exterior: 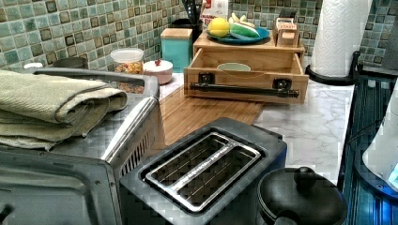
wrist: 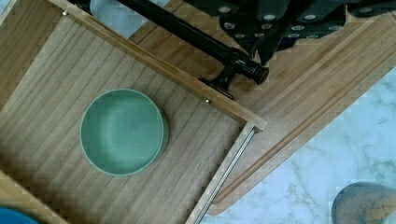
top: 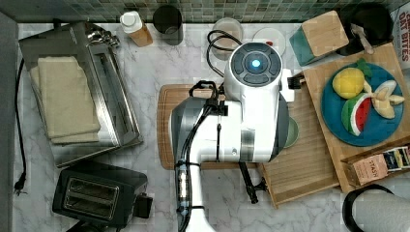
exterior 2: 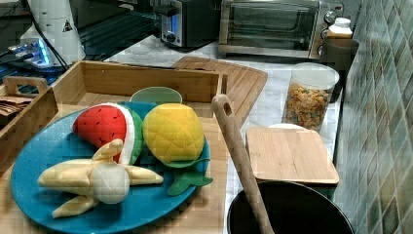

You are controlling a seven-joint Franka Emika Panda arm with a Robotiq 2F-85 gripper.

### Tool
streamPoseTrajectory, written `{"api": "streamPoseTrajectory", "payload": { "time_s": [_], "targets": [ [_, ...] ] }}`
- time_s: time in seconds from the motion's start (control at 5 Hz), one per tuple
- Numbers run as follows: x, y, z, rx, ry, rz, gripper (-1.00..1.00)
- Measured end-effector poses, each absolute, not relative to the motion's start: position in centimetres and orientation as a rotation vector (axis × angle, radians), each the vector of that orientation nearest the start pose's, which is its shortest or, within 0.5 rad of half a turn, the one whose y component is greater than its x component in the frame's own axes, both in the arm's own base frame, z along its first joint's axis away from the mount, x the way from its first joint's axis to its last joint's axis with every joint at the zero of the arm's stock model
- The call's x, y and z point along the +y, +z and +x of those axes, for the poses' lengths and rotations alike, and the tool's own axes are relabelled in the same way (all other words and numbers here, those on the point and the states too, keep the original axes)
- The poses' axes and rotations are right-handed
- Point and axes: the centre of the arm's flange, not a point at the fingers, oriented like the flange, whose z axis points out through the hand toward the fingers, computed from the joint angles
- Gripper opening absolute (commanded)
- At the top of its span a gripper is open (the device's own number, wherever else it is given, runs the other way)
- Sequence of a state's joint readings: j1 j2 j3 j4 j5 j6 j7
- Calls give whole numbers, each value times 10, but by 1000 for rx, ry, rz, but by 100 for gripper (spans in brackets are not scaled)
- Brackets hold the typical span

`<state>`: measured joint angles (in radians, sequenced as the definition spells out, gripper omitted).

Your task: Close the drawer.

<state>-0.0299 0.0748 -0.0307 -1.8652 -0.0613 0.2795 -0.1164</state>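
The drawer (top: pixel 304 162) is a shallow light-wood tray pulled out from under a wooden stand, over the cutting board (top: pixel 167 125). Its long black bar handle (exterior: pixel 244 88) runs across the front panel (exterior: pixel 246 96). A small green bowl (wrist: pixel 122 132) sits on the drawer's slatted floor (wrist: pixel 56 84); the bowl (exterior: pixel 233 67) also shows in the left view. In the wrist view my gripper (wrist: pixel 268 44) hangs high above one end of the handle (wrist: pixel 243 65), outside the drawer front. In the top view the white arm (top: pixel 241 116) covers the drawer's front part.
A blue plate (top: pixel 362 104) of toy fruit rests on the stand above the drawer. A teal wood-topped block (top: pixel 321 36) and jars stand at the back. In the top view's left are a toaster oven (top: pixel 77 92) and a black toaster (top: pixel 99 193). A paper towel roll (exterior: pixel 338 37) stands beside the stand.
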Motion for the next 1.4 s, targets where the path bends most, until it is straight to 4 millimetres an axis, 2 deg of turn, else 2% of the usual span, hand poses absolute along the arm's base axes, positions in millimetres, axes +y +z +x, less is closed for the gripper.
{"api": "streamPoseTrajectory", "payload": {
  "time_s": [0.2,0.4,0.6,1.0,1.2,1.4],
  "targets": [
    [-40,462,569,1118,124,-3026,-100],
    [-39,454,565,947,-18,-3052,-100],
    [-35,440,548,665,-30,-3102,-100],
    [-11,412,518,348,160,-3092,-100],
    [7,404,499,148,198,-3104,-100],
    [18,401,484,-113,139,-3154,-100]
  ]
}}
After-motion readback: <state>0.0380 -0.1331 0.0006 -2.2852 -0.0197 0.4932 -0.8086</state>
